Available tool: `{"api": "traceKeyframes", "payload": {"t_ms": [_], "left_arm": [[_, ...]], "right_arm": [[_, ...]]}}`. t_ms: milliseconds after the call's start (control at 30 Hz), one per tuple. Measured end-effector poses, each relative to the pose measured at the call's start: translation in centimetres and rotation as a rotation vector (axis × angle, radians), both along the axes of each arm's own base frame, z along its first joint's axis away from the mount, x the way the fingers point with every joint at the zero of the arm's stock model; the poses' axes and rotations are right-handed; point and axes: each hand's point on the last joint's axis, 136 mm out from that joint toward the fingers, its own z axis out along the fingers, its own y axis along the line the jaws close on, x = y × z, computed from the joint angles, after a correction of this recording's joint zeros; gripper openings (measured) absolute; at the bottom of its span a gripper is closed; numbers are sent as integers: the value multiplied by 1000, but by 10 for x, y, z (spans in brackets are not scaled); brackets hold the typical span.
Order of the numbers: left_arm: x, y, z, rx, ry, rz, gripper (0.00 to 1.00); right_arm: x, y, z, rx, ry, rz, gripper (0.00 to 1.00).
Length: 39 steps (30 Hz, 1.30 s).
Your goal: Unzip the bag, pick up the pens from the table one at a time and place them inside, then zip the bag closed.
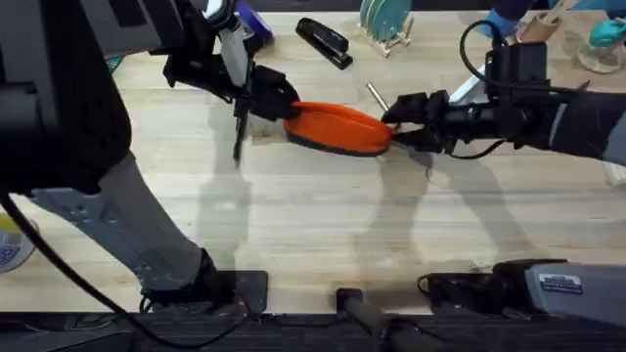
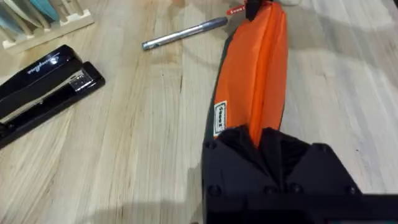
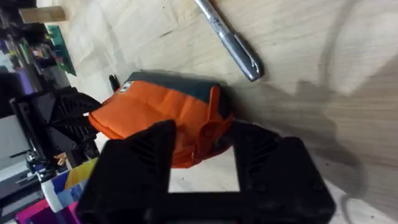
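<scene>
The orange bag (image 1: 337, 127) lies on the table (image 1: 313, 225) between both grippers, its zip running along the top. My left gripper (image 1: 284, 106) is shut on the bag's left end, where orange fabric (image 2: 261, 74) runs out from between its fingers. My right gripper (image 1: 394, 122) is closing on the opposite end, and the bag (image 3: 155, 115) bunches between its fingers (image 3: 146, 149). A silvery pen (image 1: 377, 96) lies just beyond that end, also seen as the pen (image 2: 183, 34) and the pen (image 3: 230, 40).
A black stapler (image 1: 323, 42) sits behind the bag, also visible as the stapler (image 2: 43, 87). A rack of teal plates (image 1: 384, 22) stands at the back edge. A blue and purple object (image 1: 252, 22) is at the back left. Open tabletop stretches in front of the bag.
</scene>
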Motion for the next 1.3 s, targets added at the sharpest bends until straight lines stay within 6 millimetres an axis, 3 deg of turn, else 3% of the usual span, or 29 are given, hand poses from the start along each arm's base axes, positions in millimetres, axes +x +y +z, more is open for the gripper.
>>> {"api": "traceKeyframes", "payload": {"t_ms": [167,267,300,833,1300], "left_arm": [[0,0,0,0,0,0,42],[0,0,0,0,0,0,42],[0,0,0,0,0,0,42],[0,0,0,0,0,-1,42],[1,0,0,0,-5,-1,42]], "right_arm": [[0,-1,-1,-7,2,-5,303],[1,-1,0,-5,0,-8,76],[1,-1,0,-5,0,-10,46],[-1,-2,0,-8,7,-10,35],[-5,-3,32,-18,-86,-14,34]]}}
